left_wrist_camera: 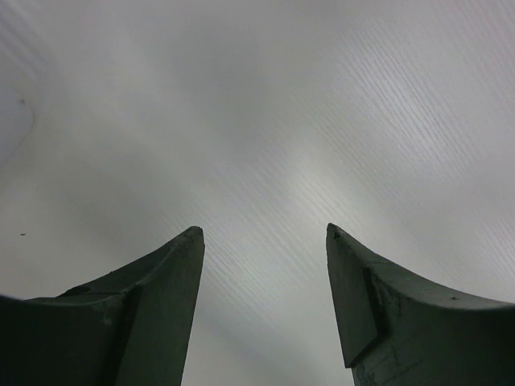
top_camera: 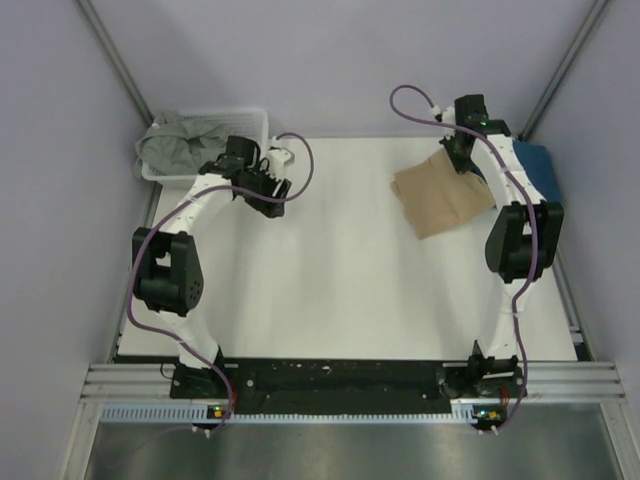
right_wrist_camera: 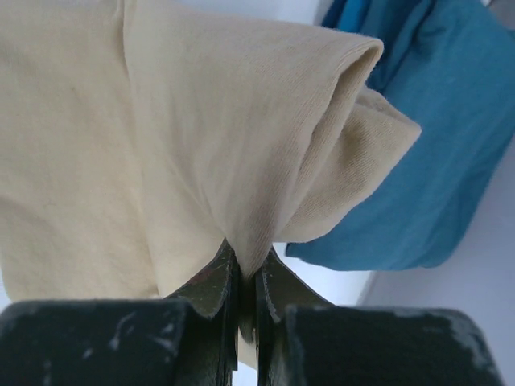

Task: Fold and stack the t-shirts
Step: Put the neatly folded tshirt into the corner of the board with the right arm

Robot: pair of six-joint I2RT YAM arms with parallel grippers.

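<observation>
The tan t-shirt point(top_camera: 440, 198) lies folded on the table's far right. My right gripper point(top_camera: 458, 152) is shut on its far edge; in the right wrist view a pinched fold of the tan t-shirt point(right_wrist_camera: 201, 137) sits between the closed fingers point(right_wrist_camera: 211, 277). The teal-blue t-shirt point(top_camera: 535, 168) lies behind the right arm at the far right edge, and shows in the right wrist view point(right_wrist_camera: 438, 137). The grey-green t-shirt point(top_camera: 185, 142) fills the white basket point(top_camera: 250, 118) at the far left. My left gripper point(top_camera: 272, 192) is open and empty over bare table point(left_wrist_camera: 265, 145).
The white table point(top_camera: 330, 280) spans the middle. Grey walls close in the left, right and far sides. The black rail with the arm bases runs along the near edge point(top_camera: 340, 385).
</observation>
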